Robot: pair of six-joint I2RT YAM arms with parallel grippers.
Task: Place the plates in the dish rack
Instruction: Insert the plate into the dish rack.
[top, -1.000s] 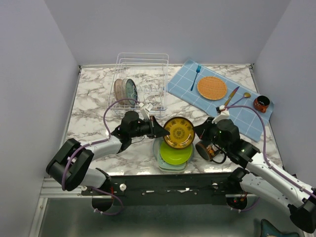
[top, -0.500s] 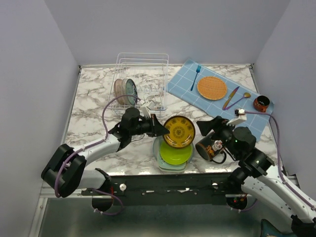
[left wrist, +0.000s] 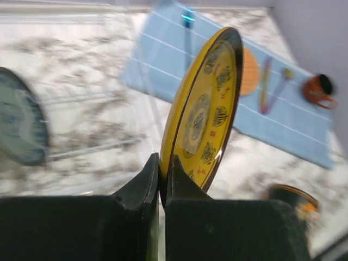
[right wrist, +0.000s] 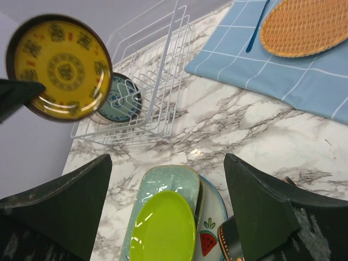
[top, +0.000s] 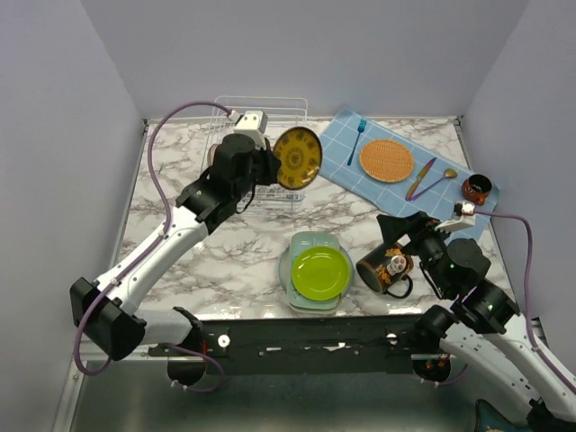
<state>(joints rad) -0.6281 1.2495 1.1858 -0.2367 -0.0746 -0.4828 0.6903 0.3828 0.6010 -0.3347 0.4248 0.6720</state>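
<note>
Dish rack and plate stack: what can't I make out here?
- Plates in the dish rack: top view, left arm covers them; left wrist view, teal plate blurred, cut by the left edge.
- Stack: lime plate covers the plates beneath; watermelon plate shows only a sliver.
- Mug: right wrist view, cut by the bottom edge.

Top view high above near edge, looking down on whole bench (top: 252, 261), left wrist close along its end effector (left wrist: 163, 160), right wrist farther back (all share the yellow plate (right wrist: 57, 68)).
</note>
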